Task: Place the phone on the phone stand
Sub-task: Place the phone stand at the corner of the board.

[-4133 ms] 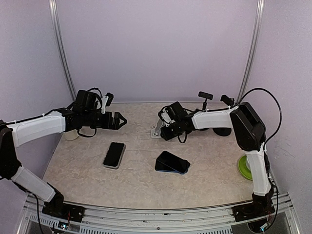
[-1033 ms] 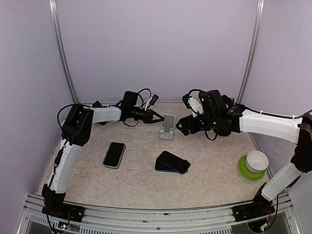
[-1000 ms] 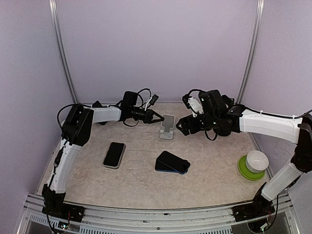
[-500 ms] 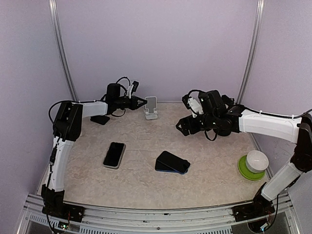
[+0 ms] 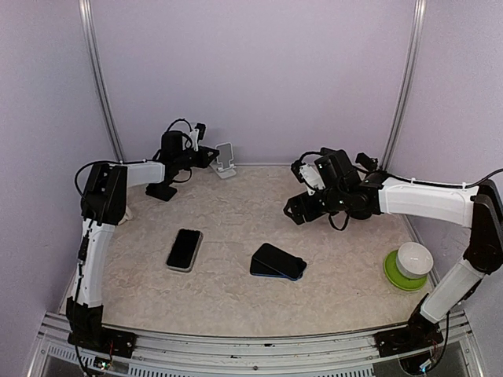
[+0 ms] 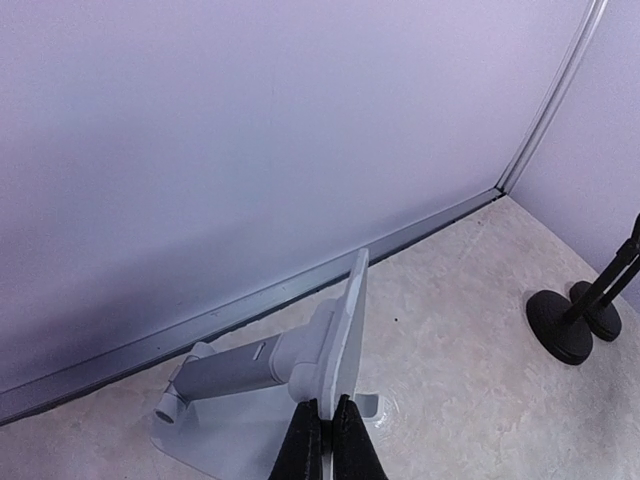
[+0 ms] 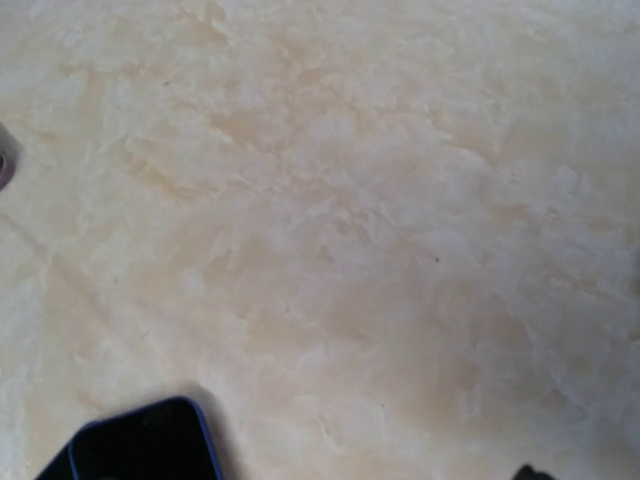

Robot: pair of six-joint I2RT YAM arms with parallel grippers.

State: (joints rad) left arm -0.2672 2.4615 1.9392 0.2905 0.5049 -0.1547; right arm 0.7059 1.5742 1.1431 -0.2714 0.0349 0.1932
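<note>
The white phone stand (image 5: 226,156) is at the back wall, left of centre, and my left gripper (image 5: 213,156) is shut on it. In the left wrist view the black fingertips (image 6: 311,432) pinch the lower edge of the stand's (image 6: 262,365) upright plate. A dark phone in a light case (image 5: 184,250) lies flat on the table's left part. Another phone with a blue edge (image 5: 277,261) lies near the middle, and its corner (image 7: 140,445) shows in the right wrist view. My right gripper (image 5: 295,210) hovers open and empty, above and behind that phone.
A white bowl on a green plate (image 5: 407,264) sits at the right edge. A black square base (image 5: 161,191) stands under the left arm. Black stand bases (image 6: 560,335) stand near the back right corner. The back wall is close behind the stand.
My left gripper has carried the phone stand from the middle back of the table leftward and back to the wall. The right arm has risen and moved to the right, and its gripper has opened wider. Both phones lie as before.
</note>
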